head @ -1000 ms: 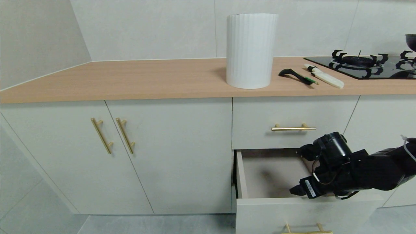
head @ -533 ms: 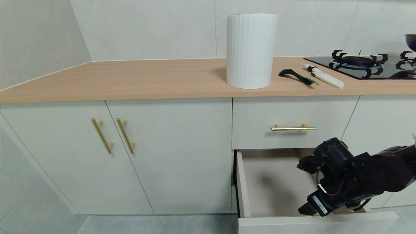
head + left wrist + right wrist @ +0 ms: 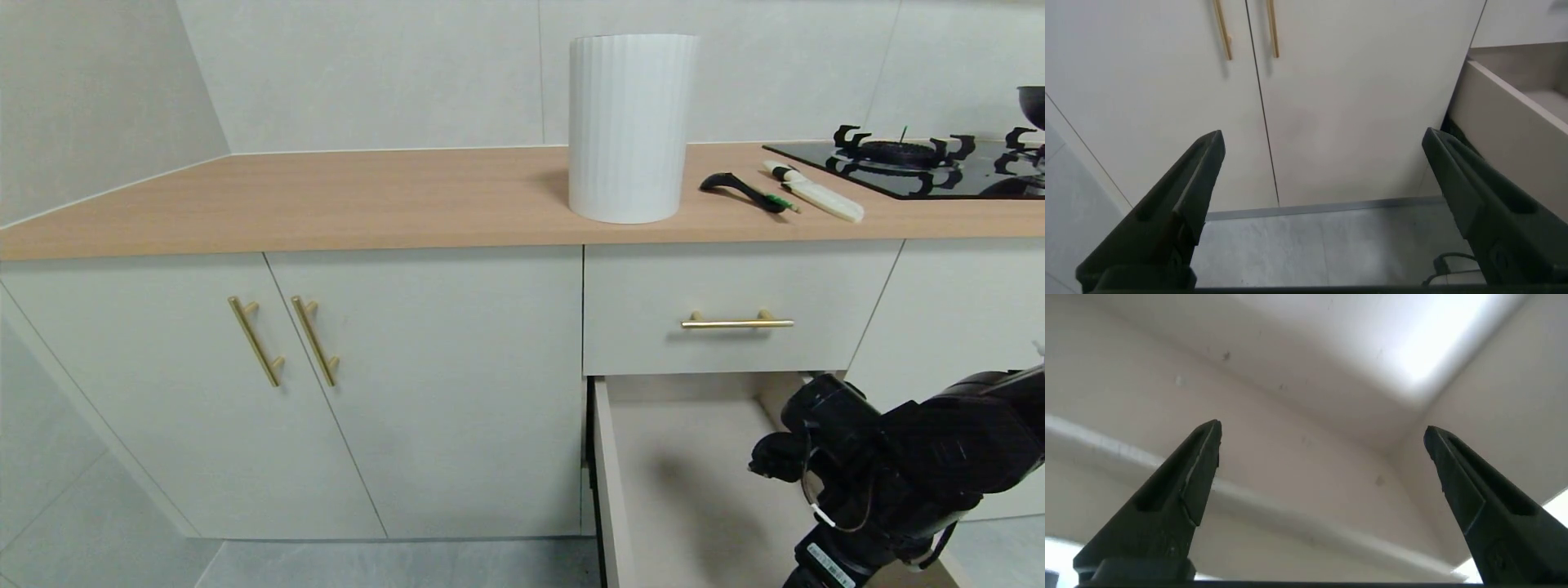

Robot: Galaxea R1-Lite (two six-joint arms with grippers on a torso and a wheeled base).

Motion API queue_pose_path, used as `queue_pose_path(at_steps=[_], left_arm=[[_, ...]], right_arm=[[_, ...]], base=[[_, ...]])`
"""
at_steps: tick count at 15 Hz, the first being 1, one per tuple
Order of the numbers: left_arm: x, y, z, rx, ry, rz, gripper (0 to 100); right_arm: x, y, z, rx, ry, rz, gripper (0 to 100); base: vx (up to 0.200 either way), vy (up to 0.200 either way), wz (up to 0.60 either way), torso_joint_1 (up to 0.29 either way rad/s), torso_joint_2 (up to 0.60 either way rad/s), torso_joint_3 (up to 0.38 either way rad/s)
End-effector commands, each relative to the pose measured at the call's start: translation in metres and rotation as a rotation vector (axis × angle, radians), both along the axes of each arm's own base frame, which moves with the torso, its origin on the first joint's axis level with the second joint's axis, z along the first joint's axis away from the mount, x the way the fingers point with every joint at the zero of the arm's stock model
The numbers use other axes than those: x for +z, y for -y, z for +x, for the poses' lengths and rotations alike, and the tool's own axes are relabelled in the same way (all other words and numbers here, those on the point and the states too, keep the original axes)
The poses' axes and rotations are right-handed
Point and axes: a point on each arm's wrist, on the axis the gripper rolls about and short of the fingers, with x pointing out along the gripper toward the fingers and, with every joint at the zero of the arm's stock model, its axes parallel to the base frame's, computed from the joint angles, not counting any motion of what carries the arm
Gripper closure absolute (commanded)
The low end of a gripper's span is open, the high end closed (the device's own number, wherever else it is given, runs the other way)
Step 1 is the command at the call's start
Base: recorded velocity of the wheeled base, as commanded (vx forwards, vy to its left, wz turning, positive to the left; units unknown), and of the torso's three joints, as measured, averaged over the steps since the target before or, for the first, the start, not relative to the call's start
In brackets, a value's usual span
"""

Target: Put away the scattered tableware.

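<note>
On the wooden counter point(image 3: 367, 200) lie a black-handled utensil point(image 3: 739, 189) and a white-handled knife point(image 3: 816, 198), side by side to the right of a tall white ribbed container point(image 3: 629, 126). Below them the lower drawer point(image 3: 694, 482) stands pulled far out, and its beige inside is bare. My right arm point(image 3: 898, 474) hangs over the drawer's right front part. My right gripper point(image 3: 1323, 506) is open, with the drawer's inner corner point(image 3: 1315, 392) before it and nothing between its fingers. My left gripper point(image 3: 1323, 212) is open low in front of the cabinet doors point(image 3: 1355, 106).
A black gas hob point(image 3: 914, 163) sits at the counter's right end. The upper drawer point(image 3: 735, 306) is closed, with a gold bar handle point(image 3: 737, 323). Two cabinet doors with gold handles point(image 3: 282, 339) are closed at the left. Grey floor point(image 3: 1315, 245) lies below.
The lower drawer has slid much farther out, its front panel passing below the head view's edge. My right arm has moved down and towards me with it.
</note>
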Motion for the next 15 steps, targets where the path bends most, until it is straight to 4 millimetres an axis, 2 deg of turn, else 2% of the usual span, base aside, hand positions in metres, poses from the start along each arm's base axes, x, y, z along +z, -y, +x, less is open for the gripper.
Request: queue_pose_path(at_steps=[1, 6, 8, 12, 14, 15], left_arm=[[0.0, 0.0, 0.0, 0.001, 0.0, 0.0, 0], [0.0, 0.0, 0.0, -0.001, 0.0, 0.0, 0], [0.0, 0.0, 0.0, -0.001, 0.0, 0.0, 0], [0.0, 0.0, 0.0, -0.001, 0.0, 0.0, 0], [0.0, 0.0, 0.0, -0.001, 0.0, 0.0, 0], [0.0, 0.0, 0.0, -0.001, 0.0, 0.0, 0]], right_arm=[[-0.001, -0.001, -0.004, 0.016, -0.021, -0.011, 0], [0.001, -0.002, -0.007, 0.04, -0.055, -0.039, 0], [0.011, -0.005, 0.007, -0.017, 0.021, -0.041, 0], [0.044, -0.008, 0.039, -0.294, 0.204, 0.122, 0], [0.056, -0.008, 0.049, -0.39, 0.315, 0.217, 0], [0.056, -0.008, 0.049, -0.39, 0.315, 0.217, 0]], base=[[0.0, 0.0, 0.0, 0.0, 0.0, 0.0], [0.0, 0.0, 0.0, 0.0, 0.0, 0.0], [0.0, 0.0, 0.0, 0.0, 0.0, 0.0], [0.0, 0.0, 0.0, 0.0, 0.0, 0.0], [0.0, 0.0, 0.0, 0.0, 0.0, 0.0], [0.0, 0.0, 0.0, 0.0, 0.0, 0.0]])
